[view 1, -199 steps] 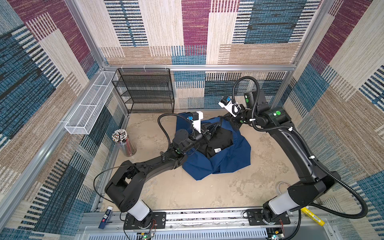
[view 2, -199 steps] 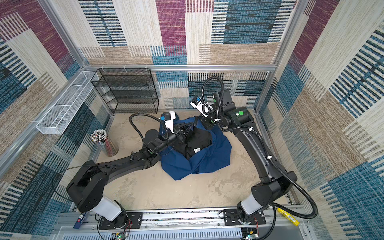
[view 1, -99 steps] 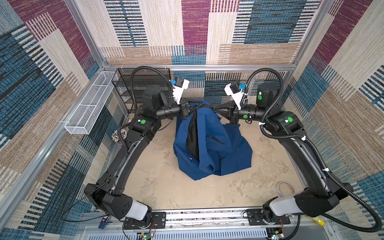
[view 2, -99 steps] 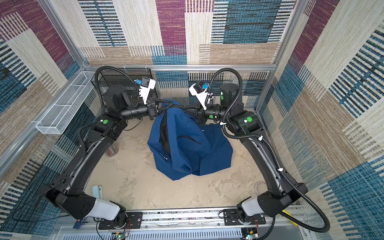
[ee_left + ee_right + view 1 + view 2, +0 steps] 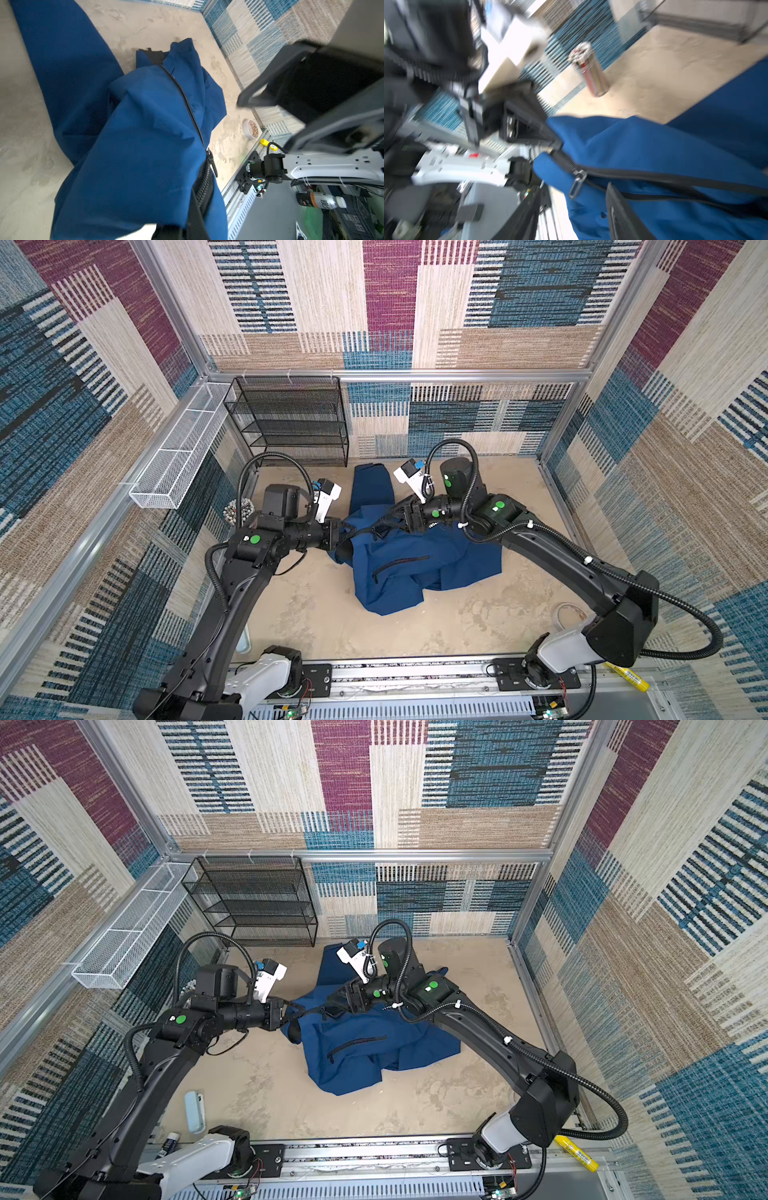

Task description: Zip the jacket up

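Behind jacket [image 5: 415,568], black wire shelf [image 5: 291,423], pencil cup [image 5: 239,510]

seen from high at the front in both top views, looking down on the whole scene; from each wrist, close over the jacket [image 5: 135,155], zipper [image 5: 188,107] shared.
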You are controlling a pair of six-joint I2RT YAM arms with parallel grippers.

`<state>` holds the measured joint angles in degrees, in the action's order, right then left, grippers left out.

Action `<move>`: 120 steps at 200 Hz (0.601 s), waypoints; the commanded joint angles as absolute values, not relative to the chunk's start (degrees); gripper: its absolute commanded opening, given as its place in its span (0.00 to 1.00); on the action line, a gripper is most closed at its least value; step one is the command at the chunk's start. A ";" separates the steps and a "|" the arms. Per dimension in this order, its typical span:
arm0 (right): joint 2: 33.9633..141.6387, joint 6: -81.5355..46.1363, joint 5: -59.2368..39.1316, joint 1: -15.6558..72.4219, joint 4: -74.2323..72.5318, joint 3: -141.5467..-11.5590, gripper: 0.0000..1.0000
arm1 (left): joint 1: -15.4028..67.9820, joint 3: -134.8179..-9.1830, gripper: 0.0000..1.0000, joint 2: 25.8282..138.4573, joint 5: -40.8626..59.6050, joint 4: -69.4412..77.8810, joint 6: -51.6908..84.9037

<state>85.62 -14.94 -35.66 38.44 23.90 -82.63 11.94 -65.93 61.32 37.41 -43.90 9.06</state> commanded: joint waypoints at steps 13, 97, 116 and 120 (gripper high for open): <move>85.58 -20.87 -26.90 31.62 27.17 -81.21 0.84 | 9.98 -59.83 0.00 57.33 33.69 -42.78 9.14; 107.65 -19.25 9.22 19.51 35.17 -90.21 0.97 | -0.35 -53.29 0.00 50.95 27.23 -45.34 10.18; 112.07 -18.31 10.25 17.58 36.09 -93.53 0.99 | -1.48 -52.21 0.00 50.31 27.42 -45.05 10.45; 113.45 -18.56 9.81 17.15 37.16 -94.90 0.99 | -1.49 -52.00 0.00 50.20 27.34 -44.84 10.58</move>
